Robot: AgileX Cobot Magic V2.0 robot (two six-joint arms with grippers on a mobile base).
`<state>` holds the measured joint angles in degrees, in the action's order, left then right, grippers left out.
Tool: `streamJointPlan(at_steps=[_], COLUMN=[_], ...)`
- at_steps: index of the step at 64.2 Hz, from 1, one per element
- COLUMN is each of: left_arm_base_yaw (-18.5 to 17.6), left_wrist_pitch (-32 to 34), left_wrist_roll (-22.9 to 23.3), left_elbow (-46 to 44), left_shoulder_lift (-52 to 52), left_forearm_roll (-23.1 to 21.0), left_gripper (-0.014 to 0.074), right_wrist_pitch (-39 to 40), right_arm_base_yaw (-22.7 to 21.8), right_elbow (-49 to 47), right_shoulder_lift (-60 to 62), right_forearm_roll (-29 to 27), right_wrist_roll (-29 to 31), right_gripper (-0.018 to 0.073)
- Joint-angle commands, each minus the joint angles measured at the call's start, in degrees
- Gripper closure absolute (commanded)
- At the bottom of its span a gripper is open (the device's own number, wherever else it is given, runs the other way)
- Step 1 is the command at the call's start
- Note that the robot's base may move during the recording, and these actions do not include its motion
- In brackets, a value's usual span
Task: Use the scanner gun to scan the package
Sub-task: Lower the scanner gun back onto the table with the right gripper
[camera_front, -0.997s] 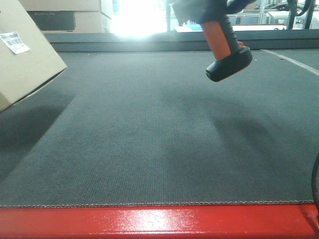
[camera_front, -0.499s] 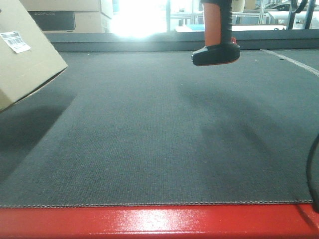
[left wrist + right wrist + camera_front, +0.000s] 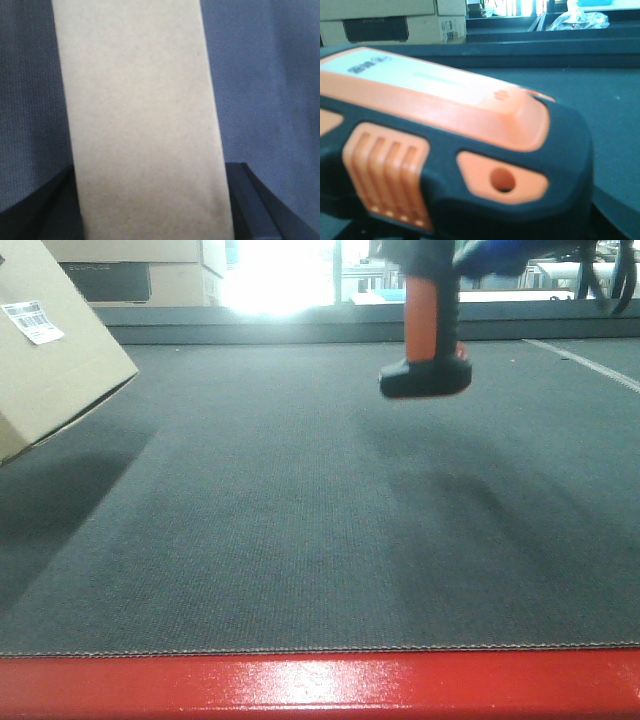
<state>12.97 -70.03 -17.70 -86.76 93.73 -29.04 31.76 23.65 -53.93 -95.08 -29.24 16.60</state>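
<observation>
Presently, front view: the package (image 3: 55,360), tan cardboard, tilted and raised off the grey mat (image 3: 300,530), sits at 10 o'clock, its white barcode label (image 3: 32,322) facing up. The left gripper (image 3: 152,215) clamps it, with dark fingers (image 3: 260,205) at both sides of the board. The scanner gun (image 3: 430,335) hangs at 1 o'clock, handle upright and black foot clear of the mat. It is held from above by the blurred right gripper (image 3: 430,255). Beige cartons (image 3: 150,275) stand at 11 o'clock, and a red edge (image 3: 320,685) runs at 6 o'clock.
</observation>
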Motion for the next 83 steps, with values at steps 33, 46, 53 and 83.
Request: streamJointPlan(at_steps=[33, 46, 53, 83], left_arm_base_yaw=[-0.3, -0.3, -0.3, -0.3], left_wrist_pitch=[0.1, 0.1, 0.1, 0.1], left_wrist_roll=[0.3, 0.3, 0.3, 0.3], left_elbow=[-0.1, -0.1, -0.1, -0.1], left_shoulder_lift=[-0.8, -0.8, -0.8, -0.8], left_forearm_roll=[-1.5, -1.5, -1.5, -1.7], left_gripper=[0.0708, 0.0708, 0.0708, 0.0708], right_wrist_pitch=[18.7, 20.2, 20.2, 18.7], right_arm_base_yaw=[-0.1, -0.1, -0.1, -0.1], right_elbow=[-0.2, -0.2, -0.2, -0.2], right_shoulder_lift=[-9.2, -12.0, -12.8, -13.6], right_forearm_roll=[5.3, 8.0, 10.2, 10.3], right_wrist_roll=[-8.8, -9.9, -9.9, -9.9], right_gripper=[0.0714, 0.0714, 0.0714, 0.0656])
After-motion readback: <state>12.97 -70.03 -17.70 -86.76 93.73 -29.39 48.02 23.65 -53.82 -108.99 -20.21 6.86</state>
